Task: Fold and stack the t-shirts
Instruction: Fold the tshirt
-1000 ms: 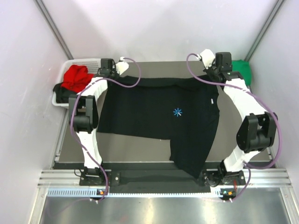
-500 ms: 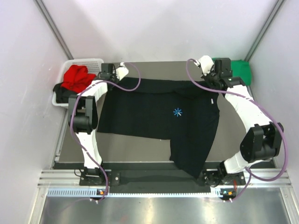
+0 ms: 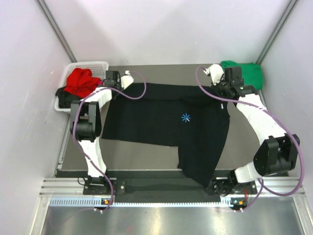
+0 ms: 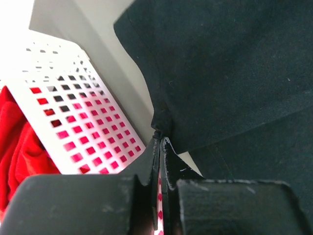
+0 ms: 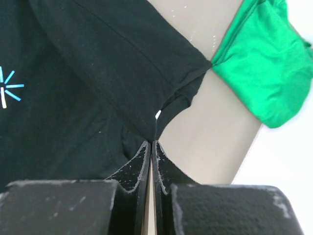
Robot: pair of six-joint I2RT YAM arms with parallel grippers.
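A large black t-shirt (image 3: 161,117) with a tiny blue mark (image 3: 186,117) lies spread over the table, its lower right part hanging over the near edge. My left gripper (image 3: 117,85) is shut on the shirt's far left corner; in the left wrist view the cloth (image 4: 230,73) bunches at the closed tips (image 4: 160,140). My right gripper (image 3: 222,91) is shut on the far right corner by the sleeve (image 5: 146,63), and the fabric is pinched at its tips (image 5: 151,143). A green t-shirt (image 3: 247,73) lies folded at the far right corner. A red t-shirt (image 3: 80,81) sits in the basket.
The white lattice basket (image 3: 93,65) stands off the table's far left corner, close beside my left gripper, its wall (image 4: 73,112) filling the left part of the left wrist view. Dark cloth (image 3: 62,95) lies under the red shirt. Grey walls close in on both sides.
Both grippers have come a little toward the near side and lower, drawing the shirt's far edge with them. The right arm's elbow has swung outward to the right.
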